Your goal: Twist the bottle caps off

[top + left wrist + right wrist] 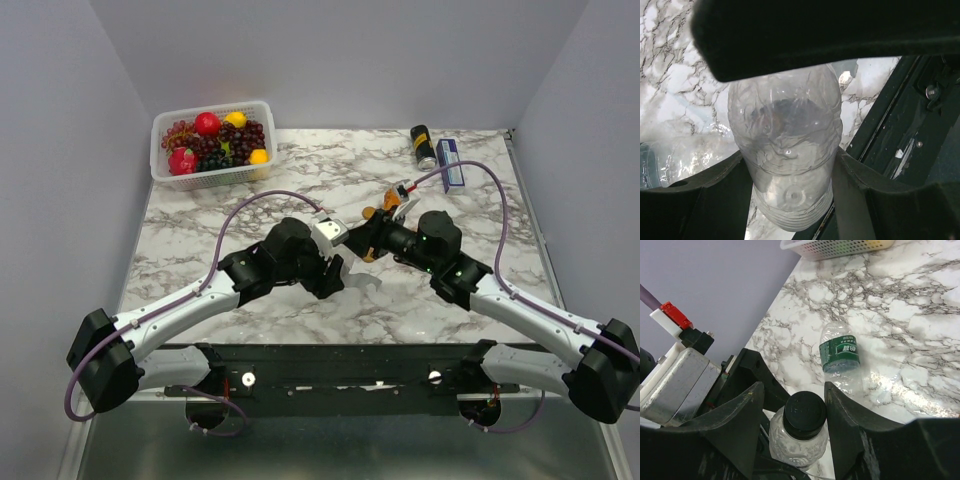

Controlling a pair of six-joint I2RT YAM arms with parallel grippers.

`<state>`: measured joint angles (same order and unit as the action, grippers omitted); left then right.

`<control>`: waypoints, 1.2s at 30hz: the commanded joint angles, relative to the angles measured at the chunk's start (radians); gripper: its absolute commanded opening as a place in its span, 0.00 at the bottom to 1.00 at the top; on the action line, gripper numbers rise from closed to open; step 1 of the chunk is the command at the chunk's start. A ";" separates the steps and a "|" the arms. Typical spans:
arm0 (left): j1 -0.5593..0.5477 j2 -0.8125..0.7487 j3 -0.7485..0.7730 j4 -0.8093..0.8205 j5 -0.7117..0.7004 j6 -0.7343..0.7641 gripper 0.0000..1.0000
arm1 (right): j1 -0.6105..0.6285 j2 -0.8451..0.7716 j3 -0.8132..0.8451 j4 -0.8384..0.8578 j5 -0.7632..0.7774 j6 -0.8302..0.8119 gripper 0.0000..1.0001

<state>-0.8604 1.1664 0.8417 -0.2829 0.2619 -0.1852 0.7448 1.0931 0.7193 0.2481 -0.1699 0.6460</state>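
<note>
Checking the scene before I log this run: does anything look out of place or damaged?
Two things. A green-labelled clear bottle lies on its side on the marble table, not upright. The other bottle, clamped in the left gripper, looks creased and dented in its wall. No spill shows.

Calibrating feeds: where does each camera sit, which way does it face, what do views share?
Top external: above, behind the bases, looking down at the marble table; both arms show.
Left wrist: on the left gripper, facing the clear bottle side-on between its fingers.
Right wrist: on the right gripper, facing the black cap between its fingers.
Shared: both wrist views show that bottle.
</note>
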 commanded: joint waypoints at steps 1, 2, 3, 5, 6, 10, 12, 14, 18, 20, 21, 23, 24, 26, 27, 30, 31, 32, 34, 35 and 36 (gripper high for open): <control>-0.009 0.009 0.028 0.010 -0.018 0.010 0.32 | 0.034 0.017 0.042 0.063 -0.028 0.004 0.58; -0.009 0.006 0.028 0.010 -0.018 0.012 0.32 | 0.037 0.022 0.042 0.065 -0.025 0.006 0.58; -0.009 0.003 0.028 0.011 -0.018 0.012 0.32 | 0.039 0.025 0.040 0.066 -0.023 0.006 0.58; -0.009 -0.005 0.025 0.020 -0.001 0.013 0.32 | 0.042 0.028 0.035 0.071 -0.020 0.009 0.56; -0.009 -0.014 0.022 0.024 0.005 0.012 0.32 | 0.042 0.028 0.028 0.072 -0.019 0.010 0.53; -0.008 -0.034 0.011 0.033 0.030 0.018 0.32 | 0.042 0.014 0.000 0.088 -0.007 0.006 0.36; -0.008 -0.042 0.008 0.039 0.059 0.021 0.32 | 0.039 -0.002 -0.006 0.085 -0.011 -0.015 0.32; -0.008 -0.045 0.005 0.053 0.095 0.030 0.32 | 0.007 -0.015 -0.014 0.092 -0.081 -0.042 0.29; -0.003 -0.050 -0.001 0.077 0.230 0.038 0.32 | -0.119 -0.032 -0.055 0.190 -0.348 -0.020 0.26; -0.002 -0.051 -0.007 0.105 0.287 0.038 0.32 | -0.181 -0.038 -0.069 0.248 -0.502 -0.017 0.26; 0.003 -0.053 -0.009 0.114 0.315 0.029 0.32 | -0.194 -0.041 -0.070 0.266 -0.546 -0.019 0.26; 0.008 -0.047 -0.010 0.122 0.367 0.026 0.32 | -0.217 -0.048 -0.076 0.295 -0.638 -0.029 0.26; 0.011 -0.040 -0.012 0.126 0.378 0.017 0.32 | -0.223 -0.053 -0.080 0.302 -0.652 -0.031 0.26; 0.023 -0.034 -0.012 0.131 0.393 0.012 0.32 | -0.239 -0.070 -0.087 0.307 -0.654 -0.031 0.27; 0.024 -0.027 -0.010 0.131 0.393 0.012 0.32 | -0.248 -0.085 -0.092 0.304 -0.646 -0.026 0.27; 0.026 -0.008 -0.004 0.114 0.381 0.012 0.32 | -0.291 -0.116 -0.090 0.283 -0.608 0.004 0.27; 0.026 -0.005 -0.003 0.113 0.381 0.015 0.32 | -0.301 -0.127 -0.087 0.269 -0.594 0.009 0.27; 0.027 -0.004 -0.003 0.111 0.378 0.015 0.32 | -0.318 -0.139 -0.084 0.240 -0.567 0.009 0.27; 0.027 -0.001 -0.001 0.103 0.353 0.013 0.32 | -0.332 -0.169 -0.072 0.212 -0.545 0.009 0.27; 0.026 0.001 0.002 0.097 0.344 0.018 0.32 | -0.343 -0.180 -0.070 0.197 -0.542 0.010 0.27; 0.027 0.006 0.003 0.087 0.326 0.020 0.32 | -0.346 -0.188 -0.066 0.188 -0.537 0.014 0.27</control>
<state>-0.8387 1.1618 0.8391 -0.1673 0.5968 -0.1719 0.4259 0.9531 0.6361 0.4759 -0.7414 0.6491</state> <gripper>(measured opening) 0.640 0.407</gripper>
